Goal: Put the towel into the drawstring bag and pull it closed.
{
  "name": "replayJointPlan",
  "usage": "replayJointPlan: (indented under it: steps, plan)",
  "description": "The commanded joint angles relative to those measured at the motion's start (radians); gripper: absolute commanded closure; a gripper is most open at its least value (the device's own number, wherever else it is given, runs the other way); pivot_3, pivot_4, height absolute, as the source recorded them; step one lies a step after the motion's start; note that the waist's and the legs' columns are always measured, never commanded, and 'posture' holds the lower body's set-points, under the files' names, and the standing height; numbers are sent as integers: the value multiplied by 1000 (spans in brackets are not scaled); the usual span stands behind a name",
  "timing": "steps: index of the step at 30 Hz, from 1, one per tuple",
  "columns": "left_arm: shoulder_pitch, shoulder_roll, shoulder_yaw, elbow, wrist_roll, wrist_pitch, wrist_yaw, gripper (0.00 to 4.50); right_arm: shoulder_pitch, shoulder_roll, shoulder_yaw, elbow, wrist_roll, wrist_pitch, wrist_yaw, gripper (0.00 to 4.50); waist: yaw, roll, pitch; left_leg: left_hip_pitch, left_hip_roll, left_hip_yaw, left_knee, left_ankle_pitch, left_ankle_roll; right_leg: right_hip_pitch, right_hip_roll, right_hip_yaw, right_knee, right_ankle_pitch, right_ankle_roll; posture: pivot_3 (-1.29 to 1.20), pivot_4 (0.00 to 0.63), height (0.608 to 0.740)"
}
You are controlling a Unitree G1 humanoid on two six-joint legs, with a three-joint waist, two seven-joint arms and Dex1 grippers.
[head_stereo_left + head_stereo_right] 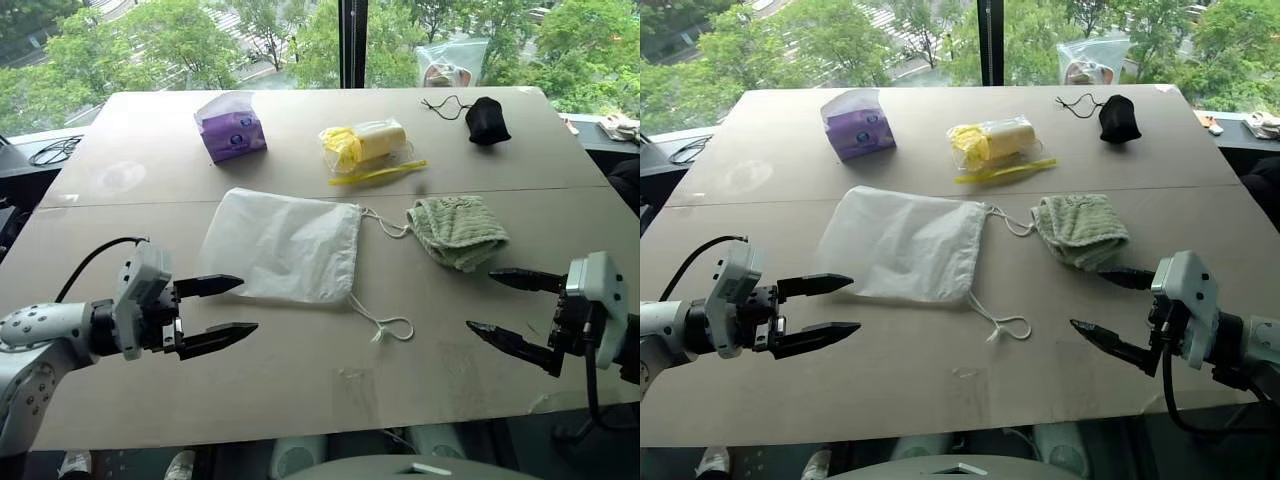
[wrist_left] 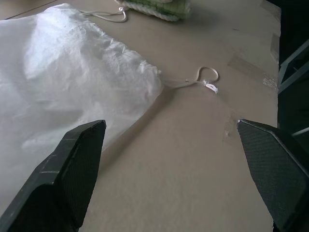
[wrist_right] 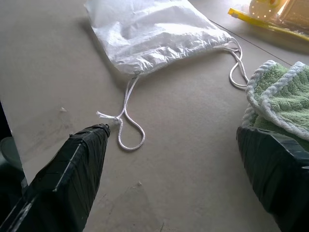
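Left eye view showed you both pincers, left pincer (image 1: 226,307) and right pincer (image 1: 505,306), spread wide and empty near the surface's (image 1: 300,390) front edge, flanking the drawstring bag (image 1: 283,245) and towel (image 1: 458,230).

Table (image 1: 300,400): brown, flat; purple tissue packet (image 1: 232,128) at far left; clear plastic bag with yellow contents (image 1: 366,145) centre; black pouch (image 1: 487,120) with cord far right; trees beyond window.

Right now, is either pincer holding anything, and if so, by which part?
Nothing is held. The left pincer and right pincer are both open above the table, clear of the drawstring bag and the towel.
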Motion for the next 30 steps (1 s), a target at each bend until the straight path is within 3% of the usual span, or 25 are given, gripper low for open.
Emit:
replayJointPlan:
  steps: [1, 3, 7, 9, 12, 16, 20, 22, 26, 30]
  plan:
    - [-37, -29, 12, -41, -13, 2, 60, 24, -18, 12, -11, -31, 18, -19, -5, 0, 0, 0, 0, 0, 0, 0, 0, 0, 0, 0, 0, 0, 0, 0, 0, 0, 150, 740]
    - [-110, -87, -31, -93, -49, 49, 194, 24, -44, 36, 33, -51, 18, -43, -15, 0, 3, 0, 0, 1, 0, 0, 0, 0, 0, 0, 0, 0, 1, 0, 0, 0, 150, 740]
    - [-283, -121, -165, -185, -119, 329, 495, 24, -38, 58, 67, -92, 3, -61, -18, 0, 15, -1, 0, -1, 0, -1, 1, 0, 0, 1, 1, 1, 1, 3, 4, 0, 150, 740]
    - [-435, -162, -298, -189, -47, 429, 638, 24, -17, 66, 80, -86, -29, -81, -15, 0, 24, -1, 0, -1, 0, -2, 1, 0, 0, 1, 1, 1, 1, 3, 5, 0, 150, 740]
    - [-633, -310, -439, -92, 15, 576, 824, 24, 25, 63, 100, -101, -82, -104, -5, 0, 23, -2, 0, -1, -2, -5, 4, 0, 0, 3, 1, -1, 1, 3, 6, 0, 150, 740]
    - [-758, -435, -589, 28, 132, 630, 914, 24, 43, 69, 99, -141, -17, -75, -21, 0, 12, -2, 0, 1, -6, -6, 5, 0, 0, 6, 1, -1, 1, 4, 6, 0, 150, 740]
    - [-806, -481, -715, 188, 270, 590, 940, 24, 19, 96, 149, -143, -13, -72, -68, 0, 2, -2, 0, 3, -7, -7, 5, 0, 0, 7, 2, 0, 3, 4, 6, 0, 150, 740]
    - [-818, -476, -772, 239, 341, 526, 918, 523, 6, 98, 173, -149, -29, -69, -87, 0, 5, -2, 0, 3, -7, -8, 5, 0, 0, 7, 2, -1, 5, 3, 5, 0, 150, 740]
    - [-810, -405, -811, 253, 412, 390, 801, 1958, -17, 101, 172, -171, 1, -48, -137, 0, 4, -2, -1, 8, -9, -7, 5, 0, 0, 9, 0, 1, 8, 1, 2, 0, 150, 740]
    - [-778, -255, -749, 296, 393, 109, 466, 3746, -19, 97, 187, -182, -6, -41, -156, 0, -3, -2, 0, 11, -9, -6, 4, 0, 0, 10, 0, 2, 9, 1, 1, 0, 150, 740]
